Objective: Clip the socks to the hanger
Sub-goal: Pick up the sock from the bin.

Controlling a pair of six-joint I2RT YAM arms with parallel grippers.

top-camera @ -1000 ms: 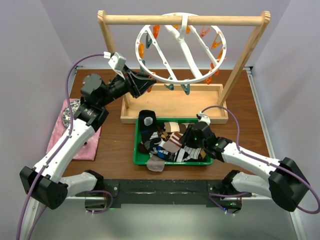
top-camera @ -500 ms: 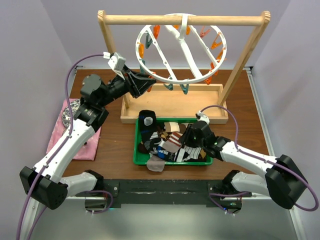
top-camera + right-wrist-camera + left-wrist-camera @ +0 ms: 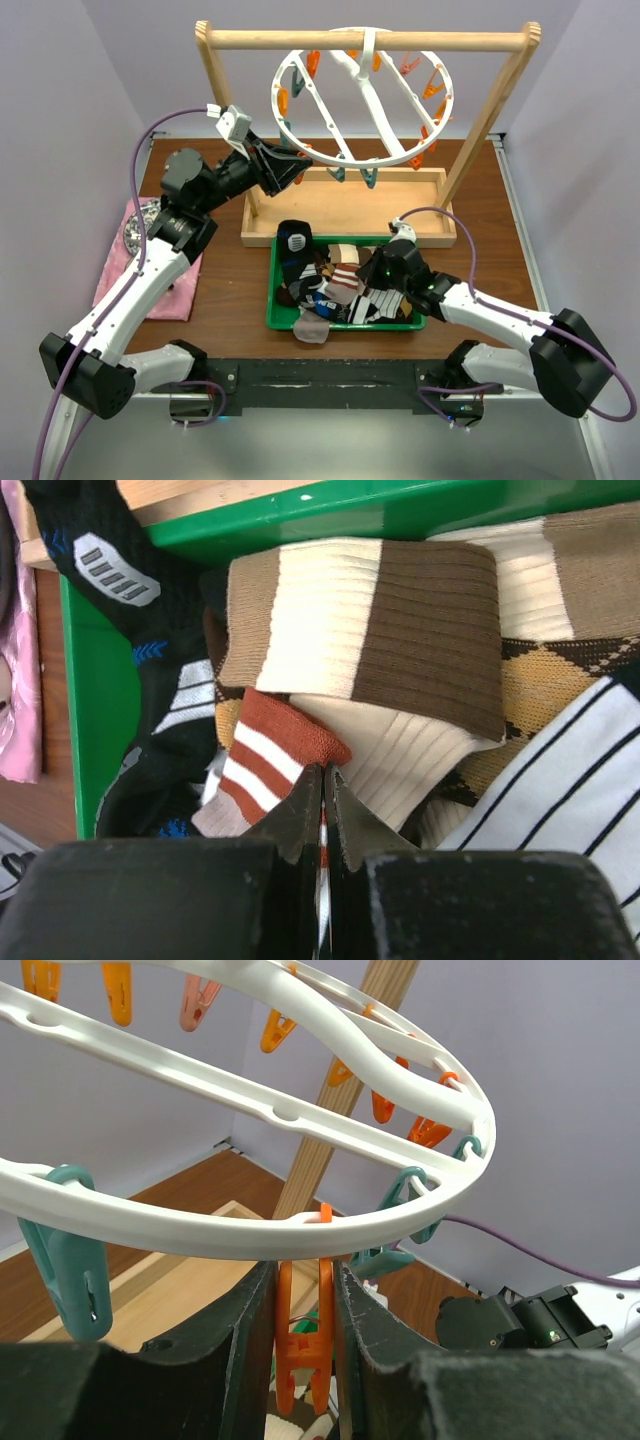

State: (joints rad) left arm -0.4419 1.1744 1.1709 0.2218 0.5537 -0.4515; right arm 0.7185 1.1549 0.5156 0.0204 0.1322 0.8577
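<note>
On brown table [image 3: 228, 292] between pale walls, working the pick-up stage of a sock-clipping job. Pinching the edge of a rust sock [image 3: 268, 758] with right gripper [image 3: 323, 805], jaws pressed together on a sliver of striped fabric, down in green tray [image 3: 271, 295] among the other socks [image 3: 338, 285]. Squeezing an orange peg [image 3: 303, 1345] with left gripper [image 3: 305, 1360], fingers [image 3: 250, 1360] bearing on both its sides, under the low near rim of the hanger [image 3: 250, 1238]. Hanging by its hook from the frame [image 3: 280, 40] bar, ring tilted, near edge dipping toward the left gripper, long axis running side to side along the bar, pegs dangling below the rim. Lying crumpled in the tray, rust sock running from the jaws up and leftward in the right wrist view, over a cream sock [image 3: 395, 765]. Likely calling next for lifting the sock clear of the pile without dragging neighbours, carrying it up and across to the held peg, feeding its edge into the peg's mouth, then easing the left grip. Showing no sock on the hanger yet.
</note>
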